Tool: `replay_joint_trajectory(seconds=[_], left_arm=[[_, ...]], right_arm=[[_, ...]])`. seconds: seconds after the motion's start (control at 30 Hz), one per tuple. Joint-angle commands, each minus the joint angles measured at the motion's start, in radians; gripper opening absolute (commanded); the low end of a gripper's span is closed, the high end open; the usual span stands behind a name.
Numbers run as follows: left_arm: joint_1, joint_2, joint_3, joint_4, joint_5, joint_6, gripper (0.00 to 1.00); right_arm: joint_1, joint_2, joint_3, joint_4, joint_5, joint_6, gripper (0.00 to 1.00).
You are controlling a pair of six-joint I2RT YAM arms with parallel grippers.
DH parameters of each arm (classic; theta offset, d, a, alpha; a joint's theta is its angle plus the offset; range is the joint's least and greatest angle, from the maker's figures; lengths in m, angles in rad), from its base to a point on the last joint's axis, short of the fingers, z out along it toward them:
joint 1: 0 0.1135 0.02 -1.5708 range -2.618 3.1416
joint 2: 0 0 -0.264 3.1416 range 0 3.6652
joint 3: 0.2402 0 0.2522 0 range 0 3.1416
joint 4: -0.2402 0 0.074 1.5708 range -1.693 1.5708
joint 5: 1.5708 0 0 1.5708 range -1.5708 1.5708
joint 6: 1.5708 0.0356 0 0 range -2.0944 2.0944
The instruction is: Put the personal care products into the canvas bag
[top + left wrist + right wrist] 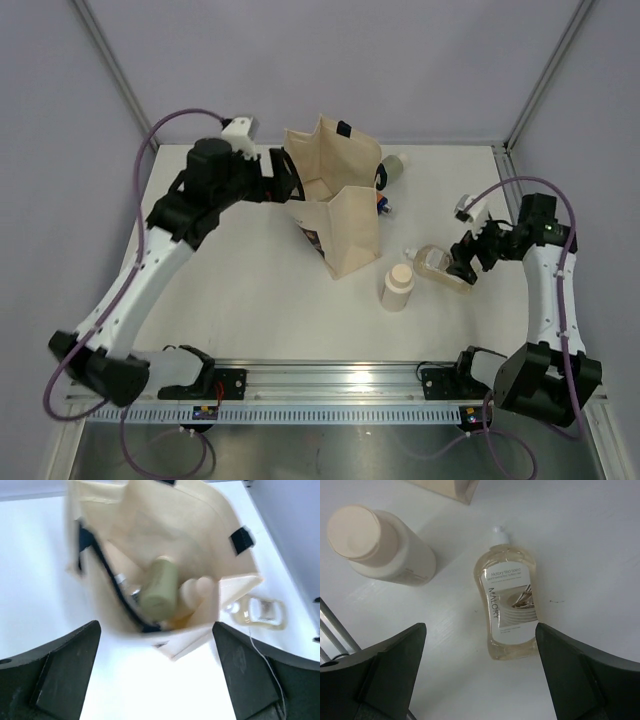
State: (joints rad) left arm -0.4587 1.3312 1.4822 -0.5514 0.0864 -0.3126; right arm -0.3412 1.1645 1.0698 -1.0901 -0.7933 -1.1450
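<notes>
Amber bottle [510, 605] flat, cap toward bag [350, 235]; left, right jaws apart, empty.

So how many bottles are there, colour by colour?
Sage-green bottles: 2, one inside the beige canvas bag, one behind it
Short beige bottles: 2, one on the table, one in the bag
Clear amber-filled labelled bottle: 1
Shiny silver bottle: 1, blurred, in the bag
Total: 6

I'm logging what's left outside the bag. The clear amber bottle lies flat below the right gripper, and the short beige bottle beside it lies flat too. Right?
Not quite. The short beige bottle stands upright, as the top external view shows. The clear amber bottle does lie flat below the right gripper.
</notes>
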Motion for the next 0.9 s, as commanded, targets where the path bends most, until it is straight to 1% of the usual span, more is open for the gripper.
replay_joint_trajectory(seconds=[0.0, 0.03, 0.07, 0.1, 0.13, 0.17, 0.23, 0.27, 0.33, 0.47, 0.6, 0.7, 0.87], left_arm=[[0.006, -0.203, -0.191, -0.007, -0.178, 0.131, 0.99], [0.006, -0.295, -0.239, 0.013, -0.189, 0.142, 0.99], [0.008, -0.337, -0.284, 0.021, -0.191, 0.159, 0.99], [0.008, -0.375, -0.366, 0.024, -0.194, 0.167, 0.99], [0.008, -0.442, -0.405, 0.027, -0.207, 0.171, 0.99], [0.009, -0.475, -0.443, 0.027, -0.214, 0.176, 0.99], [0.009, -0.529, -0.547, 0.030, -0.226, 0.187, 0.99], [0.009, -0.573, -0.574, 0.027, -0.229, 0.182, 0.99], [0.009, -0.610, -0.626, -0.004, -0.235, 0.172, 0.99], [0.009, -0.726, -0.685, 0.004, -0.214, 0.167, 0.99], [0.009, -0.776, -0.711, 0.028, -0.217, 0.167, 0.99], [0.009, -0.780, -0.726, 0.050, -0.182, 0.167, 0.99], [0.009, -0.750, -0.729, 0.062, -0.157, 0.170, 0.99]], right_arm=[[0.182, -0.003, -0.008, 0.076, 0.262, 0.072, 1.00], [0.221, 0.007, -0.016, 0.137, 0.323, 0.111, 1.00], [0.249, 0.045, -0.014, 0.157, 0.410, 0.173, 1.00], [0.280, 0.073, -0.007, 0.171, 0.437, 0.197, 1.00], [0.283, 0.101, 0.002, 0.176, 0.463, 0.217, 0.99], [0.287, 0.157, 0.015, 0.185, 0.526, 0.255, 1.00], [0.295, 0.207, 0.025, 0.208, 0.572, 0.280, 1.00], [0.300, 0.239, 0.028, 0.213, 0.589, 0.294, 1.00], [0.323, 0.257, 0.019, 0.226, 0.595, 0.291, 1.00], [0.367, 0.325, 0.013, 0.242, 0.629, 0.286, 1.00], [0.378, 0.391, 0.016, 0.275, 0.664, 0.291, 0.99], [0.386, 0.440, 0.030, 0.277, 0.680, 0.298, 1.00], [0.404, 0.495, 0.041, 0.320, 0.752, 0.303, 1.00]])
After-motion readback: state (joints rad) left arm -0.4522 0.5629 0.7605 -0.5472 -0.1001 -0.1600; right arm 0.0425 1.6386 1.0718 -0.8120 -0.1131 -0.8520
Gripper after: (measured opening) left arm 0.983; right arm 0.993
